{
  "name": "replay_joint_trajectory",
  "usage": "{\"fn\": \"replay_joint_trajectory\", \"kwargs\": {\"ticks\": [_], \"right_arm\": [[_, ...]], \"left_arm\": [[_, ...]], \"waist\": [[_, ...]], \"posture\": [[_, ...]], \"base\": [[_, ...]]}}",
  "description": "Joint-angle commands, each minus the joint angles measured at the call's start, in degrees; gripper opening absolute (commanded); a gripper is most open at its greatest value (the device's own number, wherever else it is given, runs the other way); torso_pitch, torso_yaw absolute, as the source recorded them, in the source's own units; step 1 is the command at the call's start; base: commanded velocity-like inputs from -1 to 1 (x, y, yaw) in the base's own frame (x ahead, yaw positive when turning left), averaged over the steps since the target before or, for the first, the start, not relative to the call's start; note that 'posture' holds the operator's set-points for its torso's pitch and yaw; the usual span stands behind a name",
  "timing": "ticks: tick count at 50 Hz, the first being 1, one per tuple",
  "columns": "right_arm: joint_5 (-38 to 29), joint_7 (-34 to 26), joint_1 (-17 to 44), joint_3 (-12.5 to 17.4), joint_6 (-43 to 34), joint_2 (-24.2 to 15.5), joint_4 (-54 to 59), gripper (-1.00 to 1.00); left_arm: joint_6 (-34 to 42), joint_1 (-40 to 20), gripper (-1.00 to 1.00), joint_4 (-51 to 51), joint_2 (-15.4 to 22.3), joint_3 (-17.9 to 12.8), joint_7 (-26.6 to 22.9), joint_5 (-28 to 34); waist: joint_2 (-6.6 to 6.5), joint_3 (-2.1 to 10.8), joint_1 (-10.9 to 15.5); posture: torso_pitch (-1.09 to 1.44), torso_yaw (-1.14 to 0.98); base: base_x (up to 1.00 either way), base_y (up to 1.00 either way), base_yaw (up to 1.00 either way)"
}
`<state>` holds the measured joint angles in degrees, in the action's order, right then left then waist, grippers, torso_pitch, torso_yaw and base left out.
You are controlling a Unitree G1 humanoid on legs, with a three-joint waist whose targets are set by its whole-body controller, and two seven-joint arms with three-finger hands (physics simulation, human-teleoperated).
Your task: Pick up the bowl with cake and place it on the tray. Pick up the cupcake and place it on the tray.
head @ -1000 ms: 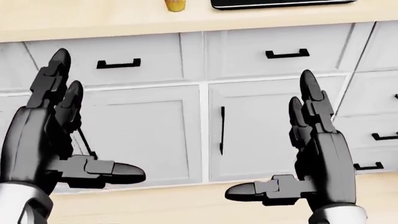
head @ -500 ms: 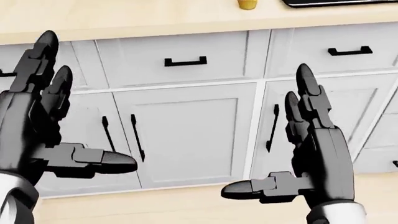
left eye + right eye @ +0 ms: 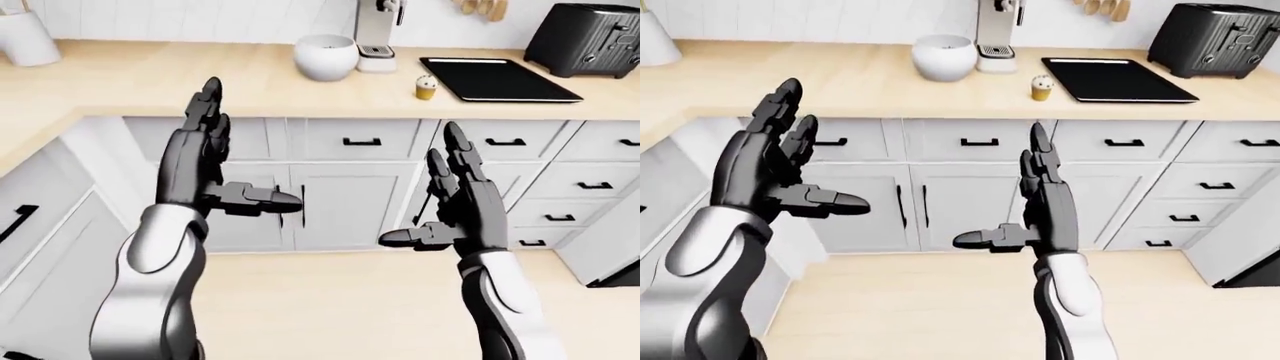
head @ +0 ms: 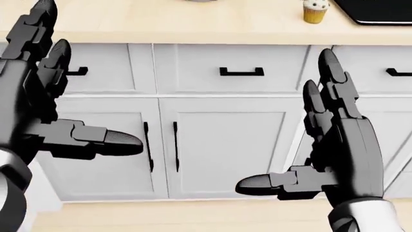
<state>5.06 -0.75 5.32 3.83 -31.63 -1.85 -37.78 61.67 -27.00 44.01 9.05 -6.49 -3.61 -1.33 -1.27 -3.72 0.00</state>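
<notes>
Nearest, the left hand (image 3: 215, 176) and right hand (image 3: 455, 214) hang empty, glossy black fingers spread apart, over white shaker cabinet doors (image 4: 222, 145) with thin black pulls. Beyond, on the pale wood tabletop (image 3: 180, 79), the round white bowl (image 3: 325, 56) sits well left of the flat black tray (image 3: 498, 79); the small yellow-cupped cupcake (image 3: 427, 88) stands just beside the tray's left edge. Risk: the smooth, rounded bowl may slip from a rim grasp, and the light cupcake would topple if nudged.

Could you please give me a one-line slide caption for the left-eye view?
Both hands, left and right, raised open before the cabinets; bowl, cupcake and tray wait on the counter.
</notes>
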Motion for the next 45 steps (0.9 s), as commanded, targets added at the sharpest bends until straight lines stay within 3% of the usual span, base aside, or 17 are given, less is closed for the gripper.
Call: {"fn": "replay_joint_trajectory", "kwargs": {"ticks": [1,12,18,21,22,23,24,26,28,31,35,36,37,39,41,43,45], "right_arm": [[0.3,0.1,0.8,0.3,2.5,-0.2,-2.0,1.00],[1.1,0.1,0.2,0.8,2.9,-0.5,-2.6,1.00],[1.7,0.4,0.8,1.4,0.7,-0.8,-4.6,1.00],[1.8,0.6,1.4,1.7,-0.3,-1.0,-5.6,1.00],[1.8,0.6,1.5,1.8,-0.6,-1.1,-5.8,1.00],[2.0,0.7,1.5,2.0,-1.0,-1.2,-6.4,1.00],[2.2,0.6,1.5,2.2,-1.2,-1.2,-6.6,1.00],[2.2,0.7,1.8,2.4,-1.3,-1.3,-7.0,1.00],[2.1,0.6,1.8,2.3,-1.1,-1.5,-7.2,1.00],[1.9,0.8,2.0,2.2,-1.8,-1.5,-7.9,1.00],[1.2,0.7,2.1,1.7,-2.1,-1.6,-8.4,1.00],[1.1,0.8,2.2,1.5,-2.8,-1.6,-9.0,1.00],[1.0,0.7,2.2,1.6,-2.2,-1.5,-8.5,1.00],[1.2,0.4,2.2,1.2,-2.4,-1.3,-8.9,1.00],[1.3,0.4,2.1,1.1,-2.5,-1.2,-9.2,1.00],[1.4,0.6,2.4,1.2,-3.6,-1.2,-10.4,1.00],[1.5,0.6,2.7,1.5,-4.2,-1.3,-11.0,1.00]], "left_arm": [[-1.5,-1.7,1.00,1.7,0.1,0.2,0.1,0.1],[-0.7,-2.5,1.00,1.9,0.0,0.7,-0.3,0.8],[0.4,-3.6,1.00,2.2,0.2,0.5,-0.5,0.8],[1.8,-5.1,1.00,2.4,0.4,0.4,-0.4,0.8],[2.0,-5.5,1.00,2.4,0.5,0.3,-0.5,0.8],[1.9,-5.6,1.00,2.3,0.6,0.2,-0.5,0.8],[1.8,-5.5,1.00,2.3,0.6,0.2,-0.5,0.7],[1.8,-5.5,1.00,2.4,0.8,-0.2,-0.5,0.6],[2.6,-5.8,1.00,3.0,1.0,-0.5,-0.4,0.3],[4.4,-6.2,1.00,4.7,1.4,-1.0,-0.4,-0.2],[5.4,-6.3,1.00,5.9,2.1,-2.3,-0.5,-1.0],[5.8,-6.5,1.00,6.2,2.2,-2.6,-0.4,-1.3],[5.9,-6.5,1.00,6.3,2.3,-2.8,-0.3,-1.5],[6.2,-6.4,1.00,6.7,2.5,-3.3,0.0,-2.1],[6.2,-6.4,1.00,6.9,2.9,-3.9,0.1,-2.8],[7.1,-6.6,1.00,7.6,3.2,-4.3,0.4,-3.5],[7.3,-6.7,1.00,7.8,3.4,-4.7,0.7,-4.1]], "waist": [[-0.63,0.87,-0.2],[-1.43,1.98,1.7],[1.27,3.12,3.2],[5.80,3.47,3.0],[4.39,2.11,2.4],[5.66,0.81,3.0],[5.82,1.84,2.1],[6.24,1.39,2.2],[5.75,2.31,1.6],[4.35,1.71,0.6],[0.71,2.79,0.4],[-0.04,0.99,1.2],[2.14,1.11,0.4],[-0.22,1.92,1.2],[0.73,1.40,3.3],[0.06,1.97,2.2],[1.70,2.04,1.3]], "posture": [[0.00,0.00],[0.00,0.00],[0.00,0.00],[0.00,0.00],[0.00,0.00],[0.00,0.00],[0.00,0.00],[0.00,0.00],[0.00,0.00],[0.00,0.00],[0.00,0.00],[0.00,0.00],[0.00,0.00],[0.00,0.00],[0.00,0.00],[0.00,0.00],[0.00,0.00]], "base": [[0.62,-0.25,0.00],[0.61,-0.43,0.00],[0.61,-0.40,0.00],[0.62,-0.27,0.00],[0.62,-0.12,0.00],[0.62,-0.08,0.00],[0.62,-0.08,0.00],[0.43,0.00,0.00],[0.07,0.00,0.00],[0.00,0.00,0.00],[0.00,0.06,0.00],[0.00,0.34,0.00],[0.00,0.44,0.00],[0.00,0.46,0.00],[0.00,0.45,0.50],[0.00,0.00,1.00],[0.00,0.00,1.00]]}}
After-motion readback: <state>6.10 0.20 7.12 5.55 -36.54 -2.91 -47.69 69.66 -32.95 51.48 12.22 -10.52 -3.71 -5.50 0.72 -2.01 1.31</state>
